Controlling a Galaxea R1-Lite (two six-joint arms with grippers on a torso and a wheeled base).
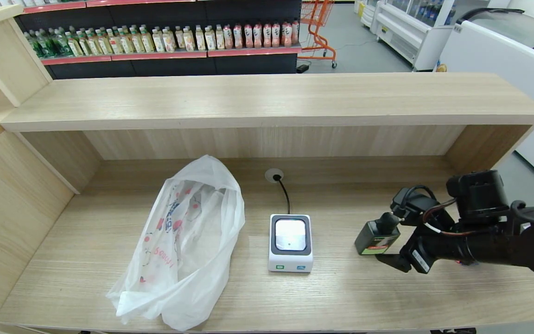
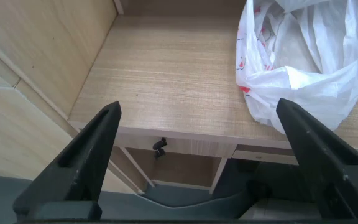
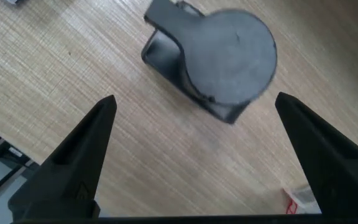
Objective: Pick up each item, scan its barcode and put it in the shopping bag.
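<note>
Left wrist view gives us the left gripper (image 2: 199, 107), spread wide, raised off the near edge of the surface (image 2: 166, 68), close to the bag (image 2: 303, 56). Right wrist view looks down on the dark-capped bottle (image 3: 229, 59), with the right gripper (image 3: 196, 102) spread wide either side of it, not touching. Head view adds the bottle's label. The bottle stands right of the scanner (image 1: 290, 241), the bag left of it. We cannot make out the bag's contents. Beyond are a raised ledge (image 1: 271, 99), drink shelves (image 1: 165, 39) and an orange cart (image 1: 318, 23).
</note>
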